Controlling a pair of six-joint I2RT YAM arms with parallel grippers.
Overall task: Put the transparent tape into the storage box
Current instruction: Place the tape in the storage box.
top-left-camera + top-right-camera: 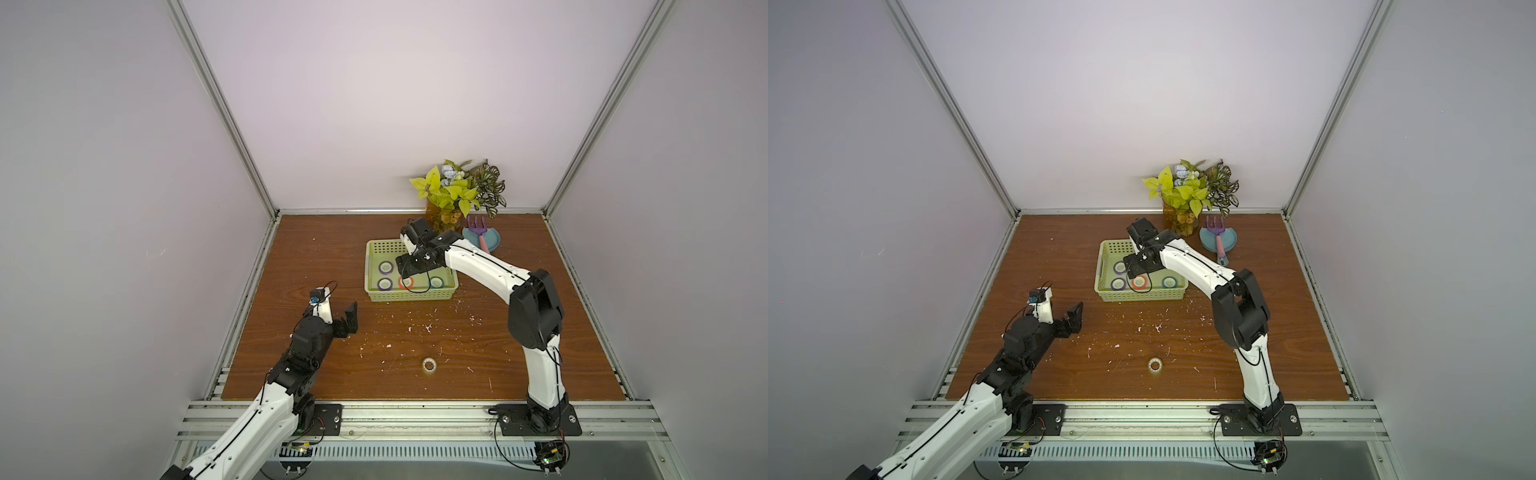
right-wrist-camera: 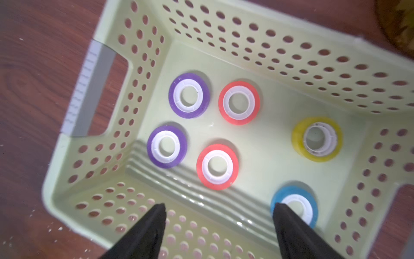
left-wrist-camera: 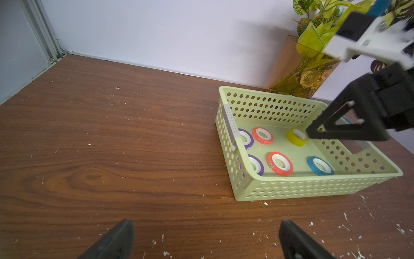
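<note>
The right pincer [image 2: 219,206] hangs over the inside of the storage box [image 2: 268,44], its 2 black fingers apart with nothing between them. In the right wrist view 1 fingertip overlaps the blue roll [image 2: 293,206], which lies in the box's corner; I cannot tell whether it touches.

6 rolls of the transparent tape lie flat on the box floor. The 2 purple rolls [image 2: 189,95] sit by the end wall with the grey-taped handle cut-out. The 2 orange-red rolls [image 2: 239,102] are just beside them. The yellow roll [image 2: 317,139] sits toward the opposite end wall, with bare floor between it and the orange-red pair. None touches a wall that I can see.

The colourless roll [image 1: 429,365] lies alone on the table [image 1: 316,257], well apart from the box on its near side, close to the table's front edge. Open wood flecked with white crumbs surrounds it.

The left pincer [image 3: 207,224] is spread wide and empty over bare table. It is well off to the box's left and nearer the front, with clear wood between it and the box's rim.

Behind the box's far right corner stand a leafy plant [image 1: 457,191] and a round blue dish [image 1: 492,241].
</note>
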